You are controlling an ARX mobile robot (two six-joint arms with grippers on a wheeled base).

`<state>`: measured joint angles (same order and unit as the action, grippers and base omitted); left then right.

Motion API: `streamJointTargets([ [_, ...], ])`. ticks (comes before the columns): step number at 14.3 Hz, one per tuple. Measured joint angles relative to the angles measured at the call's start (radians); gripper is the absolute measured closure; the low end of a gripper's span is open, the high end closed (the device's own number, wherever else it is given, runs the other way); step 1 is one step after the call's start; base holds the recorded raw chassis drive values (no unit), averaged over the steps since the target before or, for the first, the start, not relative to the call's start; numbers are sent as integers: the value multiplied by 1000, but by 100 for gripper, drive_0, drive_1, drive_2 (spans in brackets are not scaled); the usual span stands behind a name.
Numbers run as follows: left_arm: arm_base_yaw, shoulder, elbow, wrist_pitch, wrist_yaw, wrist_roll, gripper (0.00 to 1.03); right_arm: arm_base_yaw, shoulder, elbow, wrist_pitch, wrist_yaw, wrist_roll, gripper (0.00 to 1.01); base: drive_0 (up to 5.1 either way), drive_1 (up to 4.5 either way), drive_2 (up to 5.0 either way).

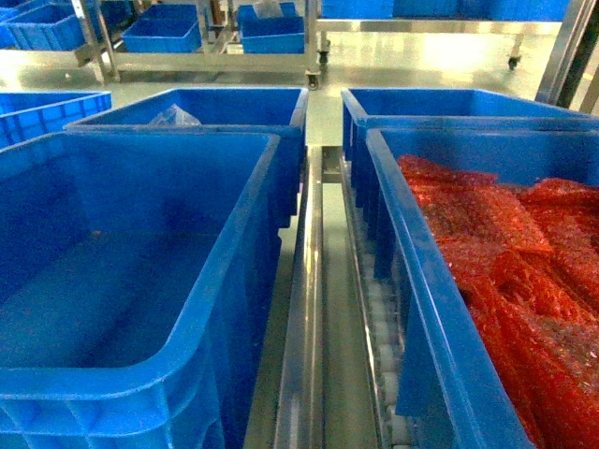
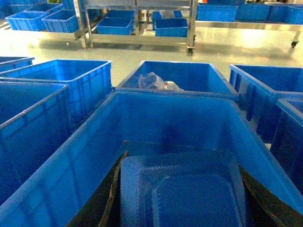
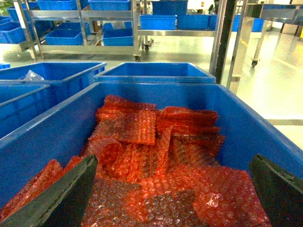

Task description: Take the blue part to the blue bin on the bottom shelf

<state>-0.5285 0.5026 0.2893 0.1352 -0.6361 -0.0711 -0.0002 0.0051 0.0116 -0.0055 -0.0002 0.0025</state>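
The blue part point(image 2: 184, 196), a flat square textured plastic piece, fills the bottom of the left wrist view. My left gripper point(image 2: 185, 189) is shut on it, with a dark finger point(image 2: 110, 198) along each side. It hangs above the inside of an empty blue bin point(image 2: 165, 118). That bin point(image 1: 140, 281) sits at the near left on the bottom shelf, whose steel centre rail point(image 1: 304, 309) and white rollers point(image 1: 386, 374) show between the bins. My right gripper point(image 3: 173, 189) is open above red bubble wrap point(image 3: 142, 137). Neither gripper shows in the head view.
A blue bin point(image 1: 440, 309) at the near right holds the red bubble wrap. Behind stand two more blue bins; the left one point(image 1: 201, 108) holds a clear plastic bag point(image 1: 173, 117). Steel racks point(image 1: 215, 61) with blue bins stand across the floor.
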Motion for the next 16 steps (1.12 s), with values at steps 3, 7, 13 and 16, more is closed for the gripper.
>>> streamJointTargets([
  [3,0,0,0,0,0,0,59,0,0,0,0,0,0,3,0,0,0],
  [7,0,0,0,0,0,0,59,0,0,0,0,0,0,3,0,0,0],
  [13,0,0,0,0,0,0,59,0,0,0,0,0,0,3,0,0,0],
  [16,-39,80,51,-133,-233,-48,59,0,0,0,0,0,0,3,0,0,0],
])
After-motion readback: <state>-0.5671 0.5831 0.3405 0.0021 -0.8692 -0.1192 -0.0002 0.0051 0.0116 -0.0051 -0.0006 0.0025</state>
